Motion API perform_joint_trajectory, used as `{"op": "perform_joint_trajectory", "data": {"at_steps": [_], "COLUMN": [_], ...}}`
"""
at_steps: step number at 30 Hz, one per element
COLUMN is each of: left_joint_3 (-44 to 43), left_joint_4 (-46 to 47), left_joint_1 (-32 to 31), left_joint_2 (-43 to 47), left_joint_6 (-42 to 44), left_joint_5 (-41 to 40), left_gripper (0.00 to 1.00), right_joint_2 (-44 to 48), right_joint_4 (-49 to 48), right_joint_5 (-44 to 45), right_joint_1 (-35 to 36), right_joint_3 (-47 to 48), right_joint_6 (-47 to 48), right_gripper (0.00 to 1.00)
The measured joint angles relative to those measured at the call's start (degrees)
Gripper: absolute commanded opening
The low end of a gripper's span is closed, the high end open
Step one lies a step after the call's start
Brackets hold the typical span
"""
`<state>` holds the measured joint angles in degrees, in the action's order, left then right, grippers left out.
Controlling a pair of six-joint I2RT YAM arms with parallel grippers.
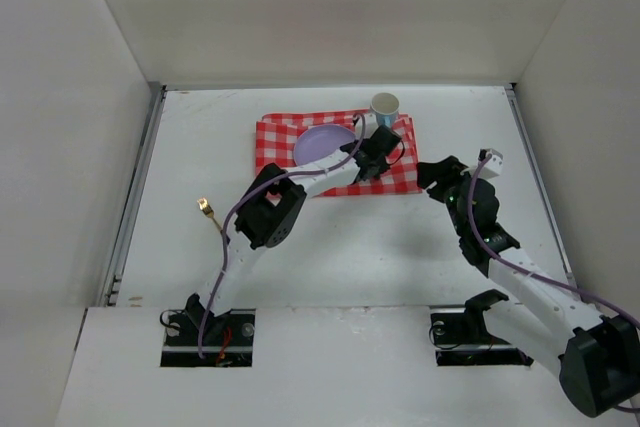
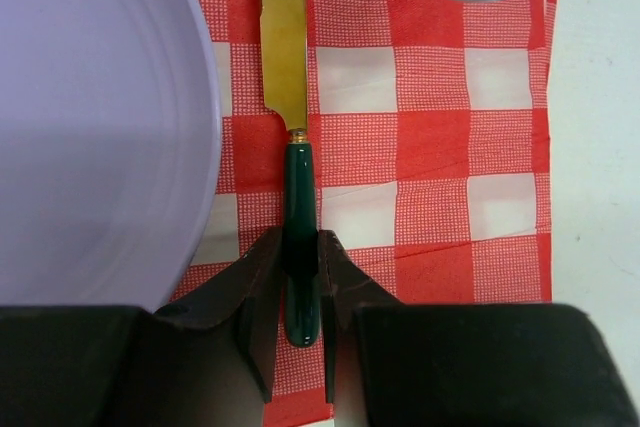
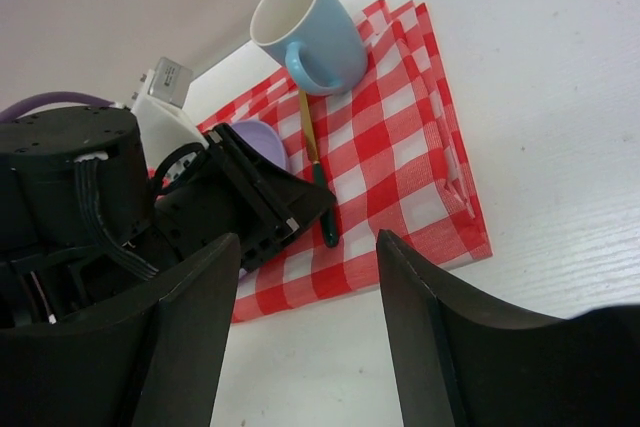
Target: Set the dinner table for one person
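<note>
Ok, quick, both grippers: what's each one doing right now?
Left gripper: closed on the knife, at its green handle.
Right gripper: open, holding nothing.

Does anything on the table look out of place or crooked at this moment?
One gold utensil lies alone on the bare dinner table, left of the checked cloth, apart from the plate, mug and knife.

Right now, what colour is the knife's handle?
The knife handle is dark green, clearest in the left wrist view.
</note>
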<state>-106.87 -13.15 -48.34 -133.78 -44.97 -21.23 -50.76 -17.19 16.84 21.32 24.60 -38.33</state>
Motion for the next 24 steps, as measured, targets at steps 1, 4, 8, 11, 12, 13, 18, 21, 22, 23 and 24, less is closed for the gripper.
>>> {"op": "perform_joint_trajectory", "data": {"at_steps": [1, 4, 8, 11, 12, 13, 18, 21, 22, 23, 24], "left_joint_3": [0.0, 0.0, 0.0, 0.2, 0.7, 1.9, 11.1, 17.9, 20.4, 23.5, 26.7], "left_joint_4": [0.0, 0.0, 0.0, 0.3, 0.9, 1.6, 3.8, 6.9, 8.1, 9.7, 11.1], "left_joint_1": [0.1, 0.2, 0.4, 0.5, 0.5, 0.5, 0.4, 0.3, 0.3, 0.3, 0.5], "left_joint_2": [-0.2, -0.4, -0.4, -0.3, -0.1, 0.6, 9.8, 20.3, 24.9, 29.7, 34.8], "left_joint_6": [-0.3, -1.0, -1.3, -1.5, -1.4, -1.4, -0.1, 1.5, 2.1, 2.7, 3.2], "left_joint_5": [0.1, 0.3, 0.3, 0.3, 0.2, 0.2, 0.1, -0.2, -0.4, -0.6, -0.9], "left_gripper": [0.03, 0.07, 0.19, 0.27, 0.29, 0.31, 0.39, 0.42, 0.43, 0.43, 0.43], "right_joint_2": [0.0, 0.0, 0.0, 0.0, 0.0, 0.0, 0.8, 1.0, 0.8, 0.6, 0.2], "right_joint_4": [0.0, 0.0, 0.0, 0.0, 0.0, 0.0, 0.0, -0.1, -0.1, -0.1, -0.2], "right_joint_5": [0.0, -0.2, -0.2, -0.2, -0.2, -0.2, -0.2, -0.2, -0.2, -0.2, -0.2], "right_joint_1": [0.0, 0.0, 0.0, -0.1, -0.1, -0.2, -0.3, -0.3, -0.3, -0.3, -0.3], "right_joint_3": [0.0, 0.0, 0.0, 0.0, 0.0, 0.0, 0.0, 0.0, 0.0, 0.0, 0.0], "right_joint_6": [-0.1, -0.1, -0.1, -0.1, -0.1, -0.1, -0.1, -0.1, -0.1, -0.1, -0.1], "right_gripper": [0.63, 0.64, 0.65, 0.66, 0.66, 0.66, 0.66, 0.66, 0.65, 0.64, 0.61]}}
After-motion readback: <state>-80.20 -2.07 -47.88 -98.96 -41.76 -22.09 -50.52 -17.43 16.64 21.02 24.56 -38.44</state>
